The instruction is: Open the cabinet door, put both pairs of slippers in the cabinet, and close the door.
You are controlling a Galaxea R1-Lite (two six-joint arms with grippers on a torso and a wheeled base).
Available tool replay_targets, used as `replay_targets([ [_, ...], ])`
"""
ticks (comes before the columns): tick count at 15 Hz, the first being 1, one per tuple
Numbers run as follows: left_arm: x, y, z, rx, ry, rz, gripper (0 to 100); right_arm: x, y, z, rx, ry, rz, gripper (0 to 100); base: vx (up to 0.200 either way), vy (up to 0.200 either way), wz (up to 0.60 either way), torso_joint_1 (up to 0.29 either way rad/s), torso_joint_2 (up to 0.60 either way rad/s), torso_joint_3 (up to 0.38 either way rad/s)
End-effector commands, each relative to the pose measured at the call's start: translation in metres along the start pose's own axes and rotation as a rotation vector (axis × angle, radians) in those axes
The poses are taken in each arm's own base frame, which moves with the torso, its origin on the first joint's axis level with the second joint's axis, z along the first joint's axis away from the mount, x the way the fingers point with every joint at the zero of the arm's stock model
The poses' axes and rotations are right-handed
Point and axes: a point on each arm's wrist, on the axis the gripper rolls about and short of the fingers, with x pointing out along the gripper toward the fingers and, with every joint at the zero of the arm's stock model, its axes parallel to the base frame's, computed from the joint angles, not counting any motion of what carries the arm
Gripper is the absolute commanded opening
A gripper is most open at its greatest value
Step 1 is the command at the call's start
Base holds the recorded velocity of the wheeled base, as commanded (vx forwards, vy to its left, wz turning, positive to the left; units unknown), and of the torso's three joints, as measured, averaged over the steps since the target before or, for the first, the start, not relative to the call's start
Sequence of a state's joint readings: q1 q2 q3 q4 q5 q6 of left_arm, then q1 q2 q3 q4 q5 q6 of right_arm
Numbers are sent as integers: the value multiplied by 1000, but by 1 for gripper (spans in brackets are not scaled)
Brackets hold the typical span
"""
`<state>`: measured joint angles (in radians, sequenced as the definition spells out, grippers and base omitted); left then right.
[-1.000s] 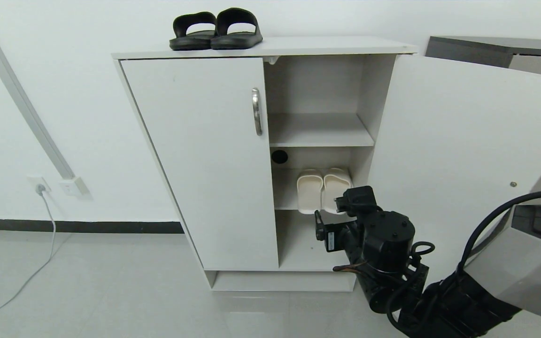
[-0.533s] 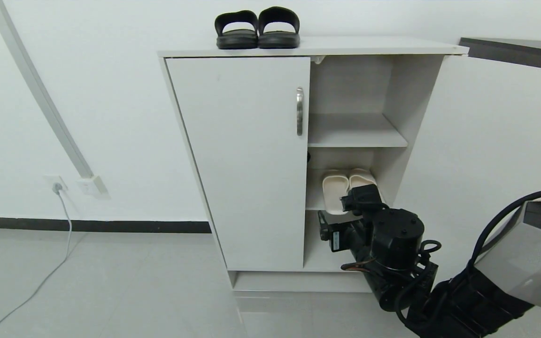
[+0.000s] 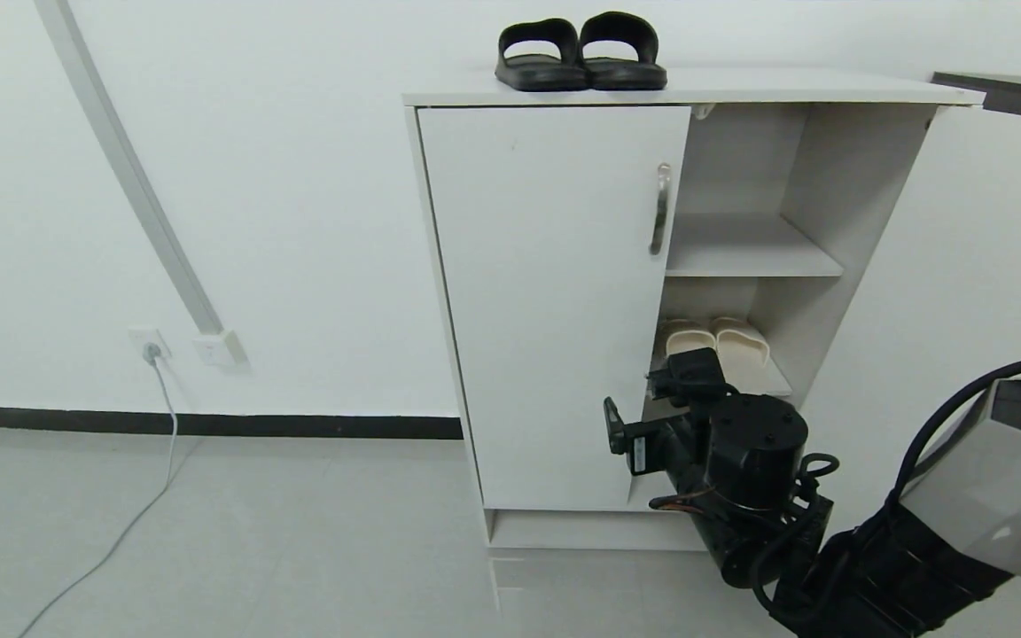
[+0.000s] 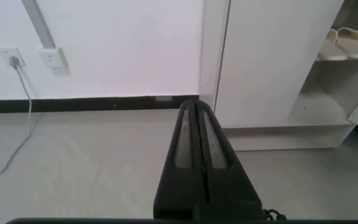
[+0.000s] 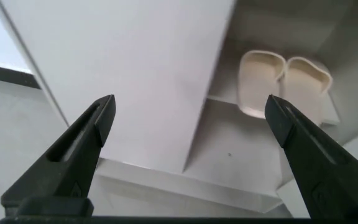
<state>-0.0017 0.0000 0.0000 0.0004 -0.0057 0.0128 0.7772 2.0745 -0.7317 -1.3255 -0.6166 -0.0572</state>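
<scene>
One slipper pair [image 3: 580, 53] on cabinet [image 3: 785, 86] top; other pair [image 3: 714, 341] inside on middle shelf [image 3: 776, 379]; right claw [image 5: 190, 106] before opening.

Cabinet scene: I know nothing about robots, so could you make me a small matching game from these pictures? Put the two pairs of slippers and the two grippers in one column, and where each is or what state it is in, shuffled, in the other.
Things:
1. black slippers
2. cream slippers
3. left gripper
4. right gripper

Places or states:
A. open, fingers wide apart
B. on top of the cabinet
C. shut, fingers pressed together
D. inside the cabinet, behind its open door

Pairs: 1-B, 2-D, 3-C, 4-A
</scene>
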Motion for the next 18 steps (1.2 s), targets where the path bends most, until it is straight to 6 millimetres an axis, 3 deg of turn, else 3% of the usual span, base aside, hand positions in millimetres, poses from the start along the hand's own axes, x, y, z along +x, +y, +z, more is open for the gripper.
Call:
replay_targets([
  [1,0,0,0,-1,1,0,0,-1,1,-3,-8,5,18,100,0,0,0,0,0,0],
  [18,0,0,0,-1,1,0,0,-4,-1,-9,-19,10,33,100,0,0,0,0,0,0],
])
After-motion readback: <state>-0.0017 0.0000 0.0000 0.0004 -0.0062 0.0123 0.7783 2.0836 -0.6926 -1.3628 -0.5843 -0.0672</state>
